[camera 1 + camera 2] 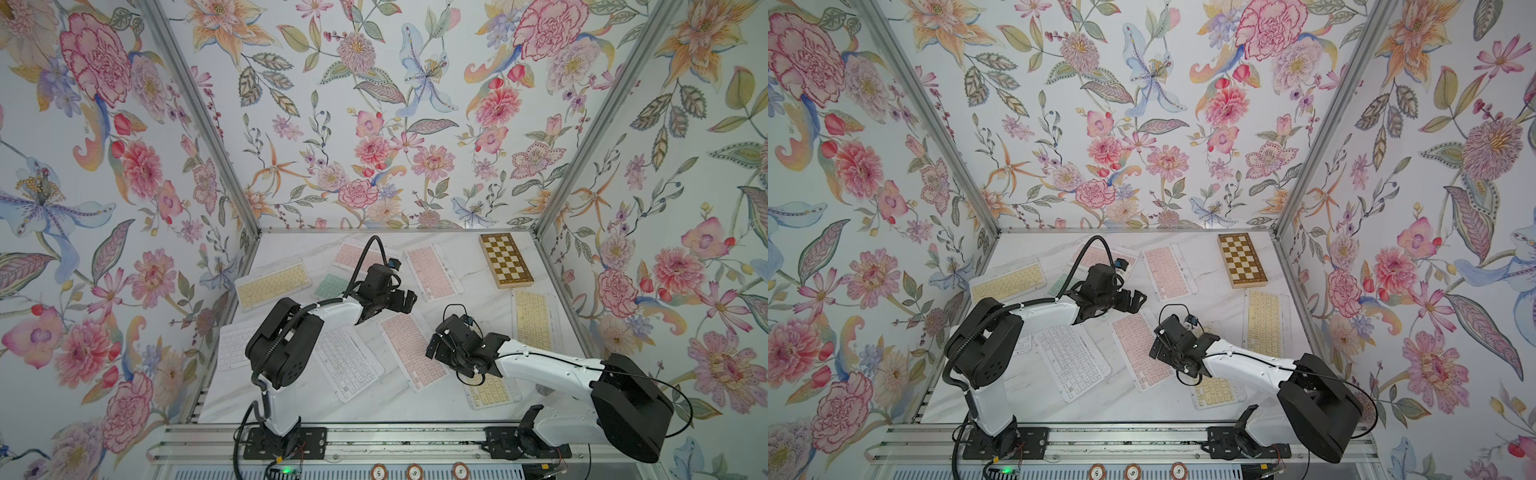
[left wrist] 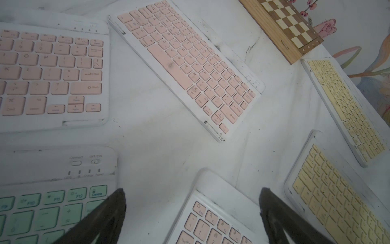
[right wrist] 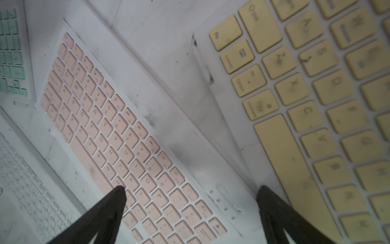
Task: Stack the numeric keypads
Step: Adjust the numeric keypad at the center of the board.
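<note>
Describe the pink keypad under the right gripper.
The pink keypad has a white frame, pale pink keys and a blank strip with a button and small lights along one long edge. It looks like plastic, smudged dark. It lies flat, keys up, askew on the table between a white keypad and a yellow keypad; nothing lies on it. The right gripper hovers open above the strip edge; I see no contact.

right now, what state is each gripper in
Left gripper: open, holding nothing.
Right gripper: open, holding nothing.
</note>
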You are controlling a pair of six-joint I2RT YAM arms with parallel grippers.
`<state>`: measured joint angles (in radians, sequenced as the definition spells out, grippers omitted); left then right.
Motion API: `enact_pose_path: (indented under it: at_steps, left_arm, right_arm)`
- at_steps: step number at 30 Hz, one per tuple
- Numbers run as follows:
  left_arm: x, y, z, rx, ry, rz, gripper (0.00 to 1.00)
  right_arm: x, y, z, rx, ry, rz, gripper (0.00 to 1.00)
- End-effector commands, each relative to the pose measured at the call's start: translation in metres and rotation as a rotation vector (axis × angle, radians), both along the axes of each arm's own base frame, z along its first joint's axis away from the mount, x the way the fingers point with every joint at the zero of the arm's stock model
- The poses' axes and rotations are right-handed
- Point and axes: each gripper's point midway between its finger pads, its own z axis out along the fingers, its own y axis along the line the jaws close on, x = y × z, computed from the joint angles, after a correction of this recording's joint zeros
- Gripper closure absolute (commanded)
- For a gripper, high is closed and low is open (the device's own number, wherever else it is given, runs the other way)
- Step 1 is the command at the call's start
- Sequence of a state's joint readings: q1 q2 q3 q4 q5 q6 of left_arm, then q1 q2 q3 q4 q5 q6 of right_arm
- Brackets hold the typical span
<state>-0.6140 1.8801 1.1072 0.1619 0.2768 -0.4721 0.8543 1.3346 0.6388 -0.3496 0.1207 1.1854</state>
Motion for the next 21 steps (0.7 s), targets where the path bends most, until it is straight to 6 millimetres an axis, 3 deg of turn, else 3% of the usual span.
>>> enact_pose_path:
  at_steps: [1, 8, 14, 21]
  left_arm:
    - [0.006, -0.007, 0.001, -0.041, 0.013, -0.013, 0.01]
    - [0.004, -0.007, -0.017, -0.053, 0.059, -0.023, 0.01]
    - [0.004, -0.006, -0.018, -0.060, 0.064, -0.024, 0.01]
    - [0.006, -0.004, -0.023, -0.075, 0.082, -0.022, 0.01]
  right_arm:
    - [-0.016, -0.009, -0.008, -0.021, 0.051, -0.067, 0.01]
    - [-0.029, -0.003, -0.007, -0.017, 0.073, -0.089, 0.01]
    - [-0.037, -0.002, -0.004, 0.011, 0.083, -0.100, 0.01]
    - [-0.048, 0.013, -0.003, 0.027, 0.104, -0.092, 0.01]
